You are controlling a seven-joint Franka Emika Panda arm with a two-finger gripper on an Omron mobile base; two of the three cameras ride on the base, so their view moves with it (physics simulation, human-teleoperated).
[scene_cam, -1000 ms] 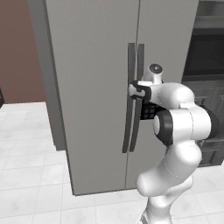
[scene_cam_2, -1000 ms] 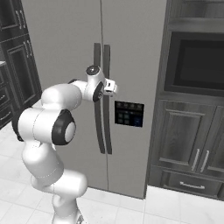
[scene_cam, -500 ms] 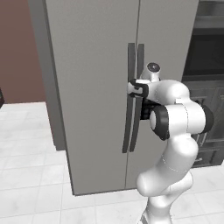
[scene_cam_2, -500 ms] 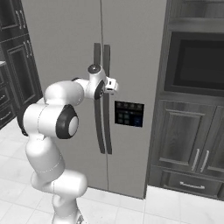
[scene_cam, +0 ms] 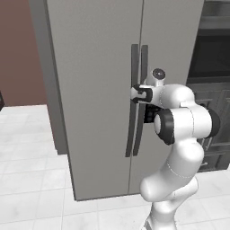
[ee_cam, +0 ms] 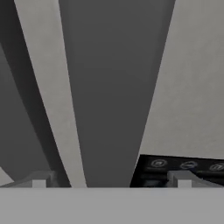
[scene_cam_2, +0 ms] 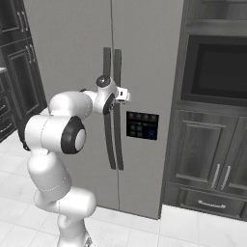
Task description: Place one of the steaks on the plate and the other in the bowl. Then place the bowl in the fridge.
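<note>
Little has shifted since a second ago: only the white arm's elbow has swung slightly. Its fingers stand spread wide at the right dark vertical handle of the closed tall grey two-door fridge, gripping nothing.

White tile floor; dark cabinets; brownish wall, possibly.

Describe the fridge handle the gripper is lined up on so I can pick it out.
Find the tall grey fridge left of the dark oven cabinet. Two long dark handles run down its middle seam. The open gripper straddles the right-door handle, the one beside the black control panel.
</note>
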